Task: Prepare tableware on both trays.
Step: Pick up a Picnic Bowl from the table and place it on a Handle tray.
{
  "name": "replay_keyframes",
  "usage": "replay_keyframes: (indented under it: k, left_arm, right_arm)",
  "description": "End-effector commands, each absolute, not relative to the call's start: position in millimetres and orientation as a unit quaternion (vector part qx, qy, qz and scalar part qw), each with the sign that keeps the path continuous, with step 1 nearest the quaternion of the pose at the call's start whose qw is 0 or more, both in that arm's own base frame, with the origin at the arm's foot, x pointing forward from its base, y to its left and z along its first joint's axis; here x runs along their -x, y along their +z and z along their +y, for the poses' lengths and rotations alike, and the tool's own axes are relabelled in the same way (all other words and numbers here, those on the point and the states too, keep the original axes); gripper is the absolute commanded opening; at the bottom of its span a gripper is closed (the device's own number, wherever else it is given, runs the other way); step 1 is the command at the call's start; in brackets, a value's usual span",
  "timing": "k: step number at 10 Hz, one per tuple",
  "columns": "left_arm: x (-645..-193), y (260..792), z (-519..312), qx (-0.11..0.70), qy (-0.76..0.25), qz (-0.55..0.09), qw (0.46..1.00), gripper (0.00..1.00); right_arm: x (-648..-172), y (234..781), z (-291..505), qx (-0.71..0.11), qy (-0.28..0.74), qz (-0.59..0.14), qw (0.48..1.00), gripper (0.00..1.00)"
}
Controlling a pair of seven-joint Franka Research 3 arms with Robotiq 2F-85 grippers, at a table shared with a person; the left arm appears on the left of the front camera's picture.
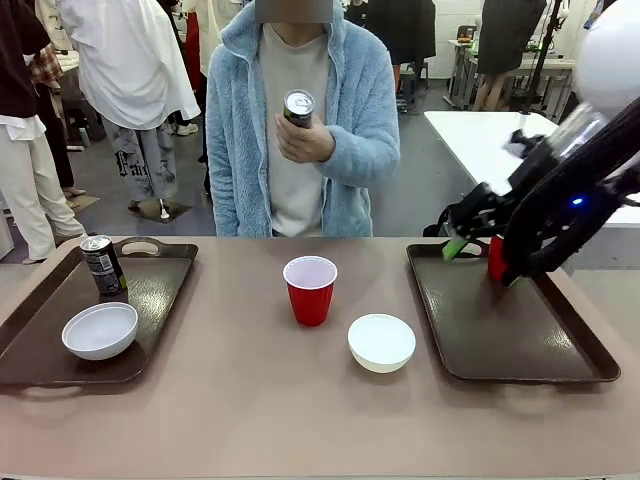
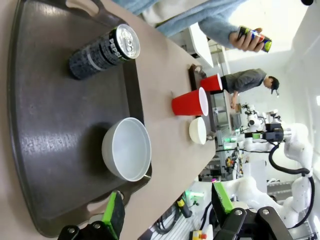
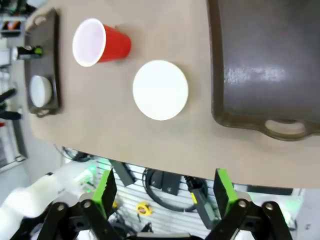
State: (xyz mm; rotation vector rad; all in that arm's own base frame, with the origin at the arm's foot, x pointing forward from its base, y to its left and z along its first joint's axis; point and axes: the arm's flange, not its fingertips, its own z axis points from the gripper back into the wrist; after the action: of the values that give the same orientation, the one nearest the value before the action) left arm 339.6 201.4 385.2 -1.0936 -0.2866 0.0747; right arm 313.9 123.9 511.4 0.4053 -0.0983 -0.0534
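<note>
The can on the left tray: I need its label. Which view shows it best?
Left wrist view: the can is close and large, lettering visible. The front view shows it smaller, upright; the right wrist view, tiny at the edge.

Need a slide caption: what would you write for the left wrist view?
Open left tool faces a brown tray holding a dark can and a white bowl.

Beige table (image 1: 250, 410) up front, matte and evenly lit. Beyond it, grey floor (image 1: 120, 190), with people (image 1: 130, 80) standing about on the left. Over on the right there's a white table (image 1: 480, 140), and farther back a desk (image 1: 468, 50) against a pale wall (image 1: 455, 15).
</note>
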Motion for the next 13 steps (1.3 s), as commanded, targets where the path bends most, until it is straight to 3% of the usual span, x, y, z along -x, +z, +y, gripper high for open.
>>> replay_keyframes:
  k: [1, 8, 13]
  left_arm:
    - [-338, 386, 204, 0.523, 0.028, -0.141, 0.84, 0.93]
    - [-338, 386, 204, 0.523, 0.028, -0.141, 0.84, 0.93]
    - [-338, 386, 204, 0.523, 0.028, -0.141, 0.84, 0.93]
  right_arm:
    - [-313, 519, 106, -0.22, -0.037, -0.055, 0.973, 1.0]
    - [-319, 507, 96, -0.226, -0.022, -0.059, 0.972, 1.0]
    - [-330, 515, 130, -0.176, 0.014, -0.073, 0.982, 1.0]
